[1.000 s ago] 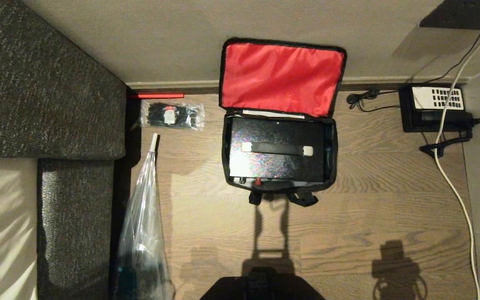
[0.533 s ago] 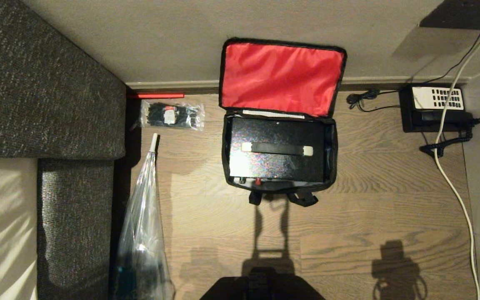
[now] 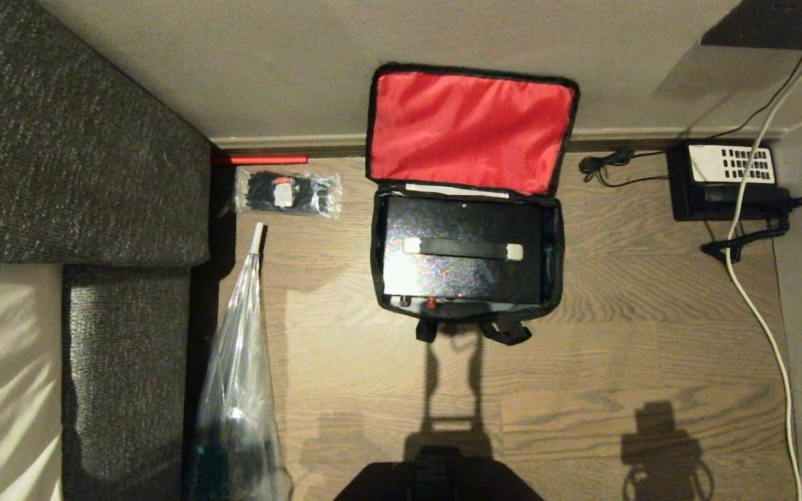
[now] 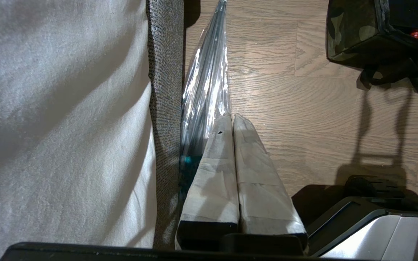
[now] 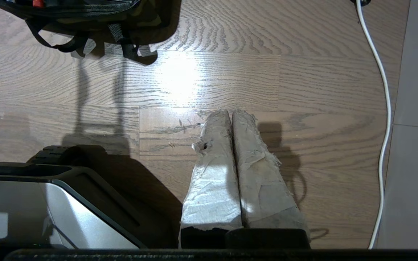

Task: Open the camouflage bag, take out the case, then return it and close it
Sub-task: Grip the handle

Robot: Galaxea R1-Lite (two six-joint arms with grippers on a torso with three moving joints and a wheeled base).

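Observation:
The camouflage bag (image 3: pixel 378 278) stands open on the wooden floor by the wall, its red-lined lid (image 3: pixel 469 129) leaning back against the wall. The black speckled case (image 3: pixel 462 278) lies flat inside it, with its long black handle (image 3: pixel 464 248) and small red latch (image 3: pixel 431 303) showing. Neither arm appears in the head view. My left gripper (image 4: pixel 232 116) hangs shut and empty above the floor, a corner of the bag (image 4: pixel 350 36) far off. My right gripper (image 5: pixel 230 111) is also shut and empty, well short of the bag's straps (image 5: pixel 125 47).
A grey sofa (image 3: pixel 74 174) fills the left side, with a clear plastic umbrella lying beside it. A packet of black zip ties (image 3: pixel 288 193) lies near the wall. A black telephone (image 3: pixel 725 181) and a white cable (image 3: pixel 756 306) are on the right.

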